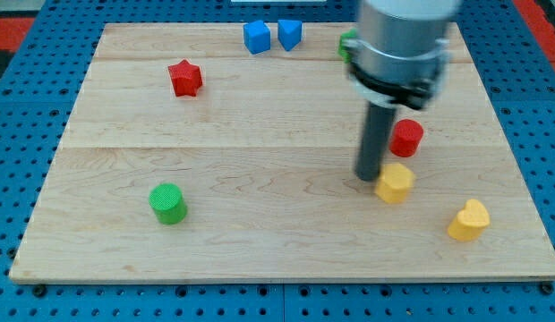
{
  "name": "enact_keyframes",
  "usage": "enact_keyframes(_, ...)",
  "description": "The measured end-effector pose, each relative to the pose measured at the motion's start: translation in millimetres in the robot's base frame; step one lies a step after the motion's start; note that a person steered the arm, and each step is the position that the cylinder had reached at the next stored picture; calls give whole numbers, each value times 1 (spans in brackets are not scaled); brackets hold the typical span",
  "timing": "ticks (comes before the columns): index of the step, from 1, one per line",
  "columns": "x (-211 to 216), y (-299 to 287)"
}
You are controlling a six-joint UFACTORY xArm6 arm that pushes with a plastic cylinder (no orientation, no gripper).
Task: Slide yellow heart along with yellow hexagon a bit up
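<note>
The yellow hexagon lies right of the board's middle, low down. The yellow heart lies further to the view's right and lower, near the board's bottom right corner. The two are apart. My tip rests on the board just left of the yellow hexagon, touching or nearly touching its left side. A red cylinder sits just above the hexagon, right of the rod.
A red star lies at upper left. A green cylinder lies at lower left. Two blue blocks sit at the top edge. A green block is mostly hidden behind the arm at the top.
</note>
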State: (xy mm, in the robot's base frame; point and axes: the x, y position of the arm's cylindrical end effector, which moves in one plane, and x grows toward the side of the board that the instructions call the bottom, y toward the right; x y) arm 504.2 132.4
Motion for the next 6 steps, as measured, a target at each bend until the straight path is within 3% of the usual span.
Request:
enact_keyframes(1,43,32)
enact_keyframes(2,22,20)
enact_keyframes(3,1,47)
enact_keyframes(4,34,155)
enact_keyframes(5,94,208)
enact_keyframes(6,97,163)
